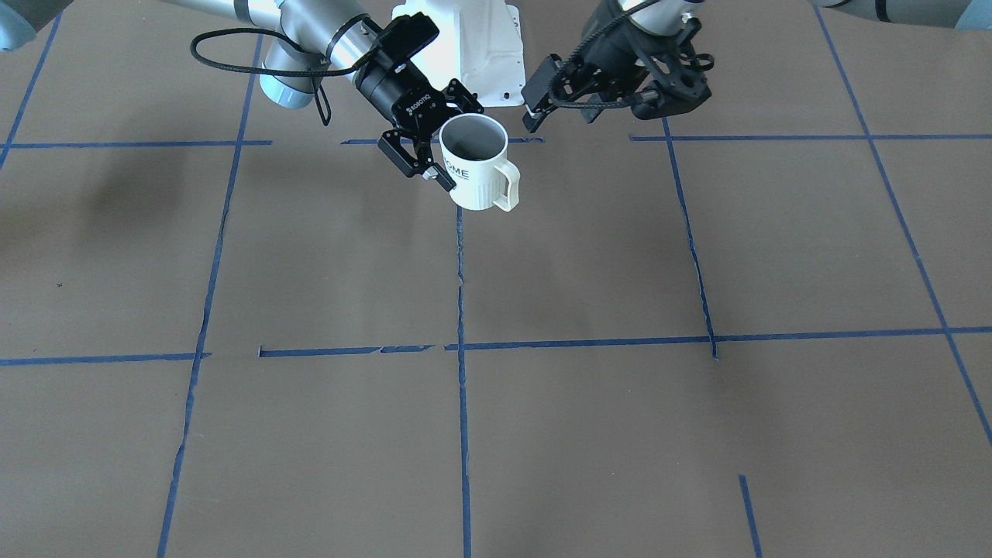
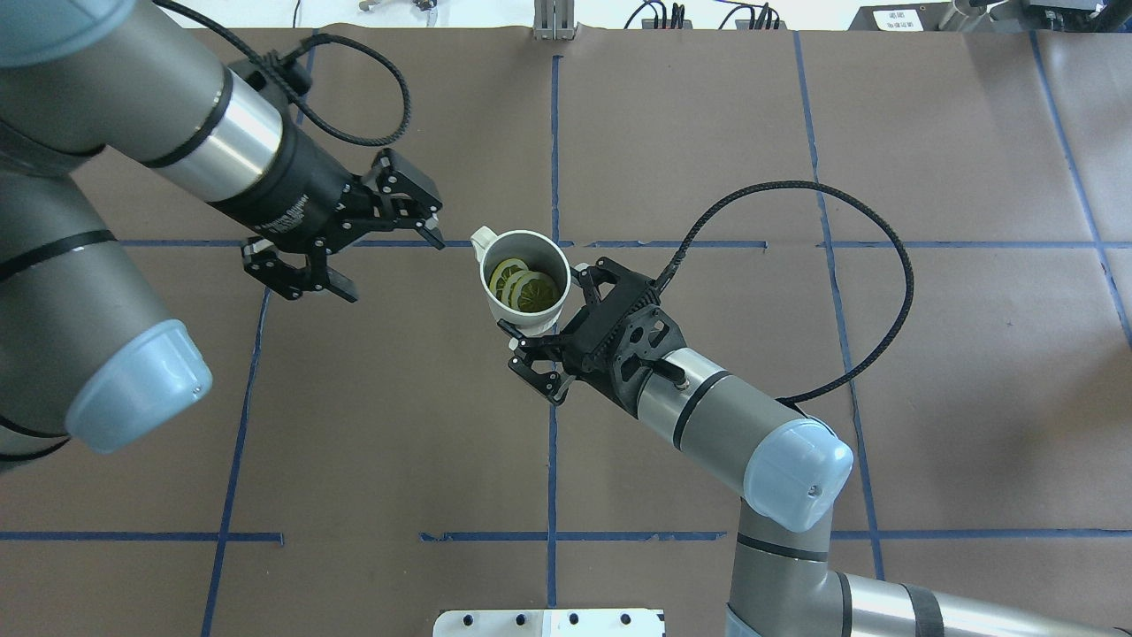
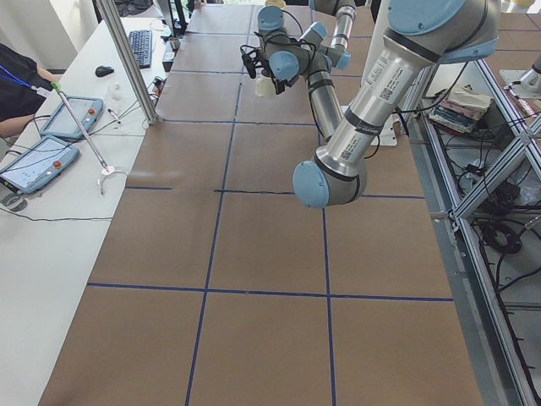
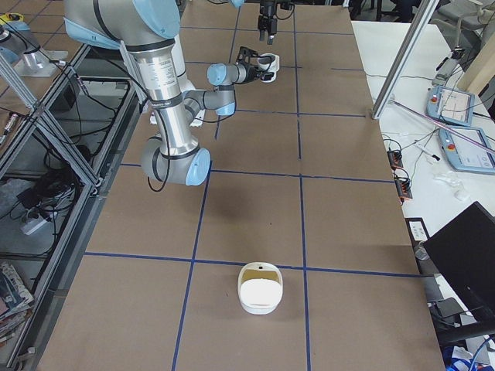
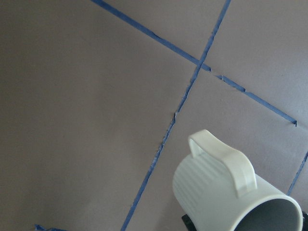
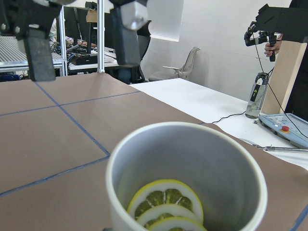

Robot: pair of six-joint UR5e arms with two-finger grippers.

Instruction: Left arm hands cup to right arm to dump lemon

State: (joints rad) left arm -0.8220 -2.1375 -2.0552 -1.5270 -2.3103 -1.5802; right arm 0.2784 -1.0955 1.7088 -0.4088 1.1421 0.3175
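Right up against the right wrist camera sits the cup (image 6: 219,166), its rim filling the lower frame, with lemon slices (image 6: 163,202) lying in the grey bottom. Over to the overhead view: the right gripper (image 2: 541,305) has its fingers closed on the cup's body, one on each side, and the handle points away towards the left gripper (image 2: 389,265). That one is spread wide and holding nothing. It stands near the handle but apart from it, with a strip of brown table (image 2: 398,372) showing between them. Cup's upright, mouth up, and it looks lifted off the table, though from these angles I can't be sure of that. It hangs over the middle blue tape line (image 2: 552,159), just beside where a cross line meets it, well in from every table edge. From the left wrist camera the cup sits in the lower right corner, cut off by the frame's edge. Down at the table's end on the robot's right, well apart from both arms, a white container (image 4: 261,287) rests beside a tape line.
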